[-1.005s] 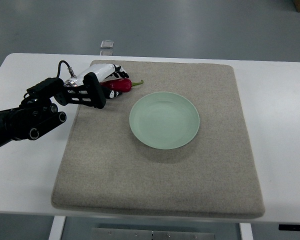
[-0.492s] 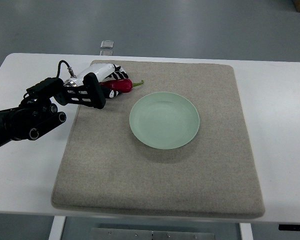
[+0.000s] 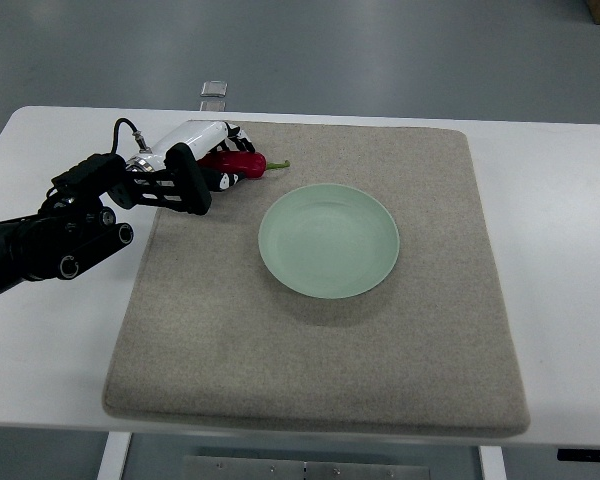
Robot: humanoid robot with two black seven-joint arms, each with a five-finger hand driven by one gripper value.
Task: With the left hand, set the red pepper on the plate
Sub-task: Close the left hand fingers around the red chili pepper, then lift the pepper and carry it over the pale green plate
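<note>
Grey floor fills the top of the view behind a white bench [image 3: 50,360], and a beige-grey felt mat [image 3: 320,350] covers most of the bench top.

Near the mat's far left corner lies the red pepper [image 3: 242,165], dark red and glossy, with its short green stem pointing right toward the middle of the mat. It sits up against the left hand [image 3: 205,155], whose arm comes in from the picture's left edge as a black, jointed forearm with a thin cable looping above the wrist. The white-backed hand reaches over the mat's left edge, and its fingers [image 3: 225,178] are curled around the pepper's left end, black tips wrapping the fruit from the near side and the far side. Whether the pepper touches the mat or hangs just above it cannot be told from this angle.

To the right of the pepper, near but apart from it, a pale green plate [image 3: 329,240] rests on the mat a little above its centre, round and shallow, with nothing in it.

Beyond the bench's far edge, a small metal bracket [image 3: 213,93] shows above the mat's corner.
</note>
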